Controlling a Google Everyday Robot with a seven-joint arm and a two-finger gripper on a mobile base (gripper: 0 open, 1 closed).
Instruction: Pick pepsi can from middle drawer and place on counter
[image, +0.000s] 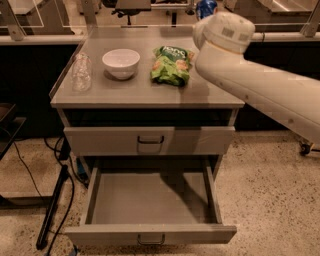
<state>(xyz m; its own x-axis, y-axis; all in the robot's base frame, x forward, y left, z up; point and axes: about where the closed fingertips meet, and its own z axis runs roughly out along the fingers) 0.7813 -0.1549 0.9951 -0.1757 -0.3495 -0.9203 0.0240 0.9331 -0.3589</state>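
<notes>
The pepsi can (205, 7), dark blue, shows at the top edge, raised above the back right of the counter (135, 92). My gripper (206, 15) is at the can, mostly hidden behind the white wrist housing (224, 31), and holds the can up off the counter. My white arm (270, 90) reaches in from the right. The middle drawer (150, 197) is pulled wide open below, and its grey floor is bare.
On the counter stand a white bowl (121, 62), a green snack bag (170, 65) and a clear bottle (81, 72) at the left. A closed grey drawer front (150, 140) sits above the open drawer. Cables and a dark stand (52, 210) lie on the floor at the left.
</notes>
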